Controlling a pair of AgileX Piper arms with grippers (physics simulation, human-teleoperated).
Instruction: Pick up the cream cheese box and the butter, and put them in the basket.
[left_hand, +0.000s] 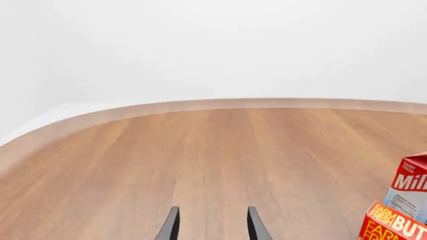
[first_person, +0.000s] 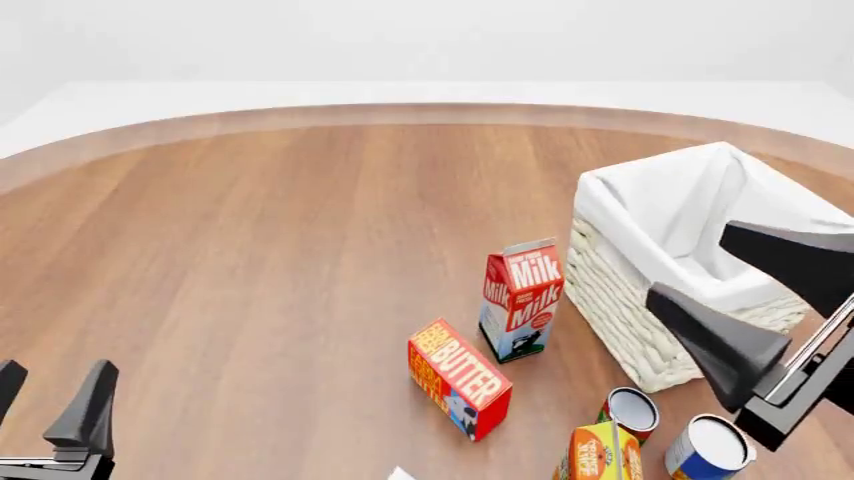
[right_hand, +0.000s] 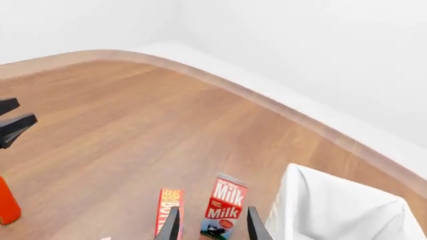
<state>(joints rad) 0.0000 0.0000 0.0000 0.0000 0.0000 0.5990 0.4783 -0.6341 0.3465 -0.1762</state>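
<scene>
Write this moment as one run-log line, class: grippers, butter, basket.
left gripper: open, empty | right gripper: open, empty | butter: on table, beside milk carton | basket: no butter visible inside

The butter (first_person: 459, 379) lies beside the milk carton (first_person: 521, 299), near the basket (first_person: 667, 300).

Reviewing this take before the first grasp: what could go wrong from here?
1. The butter lies close beside the upright milk carton; a careless approach could tip the milk.
2. Two cans and a juice carton crowd the basket's near corner, under the right tool, risking a knock.
3. No cream cheese box is identifiable; the left tool sits open, far from the cluster.
</scene>
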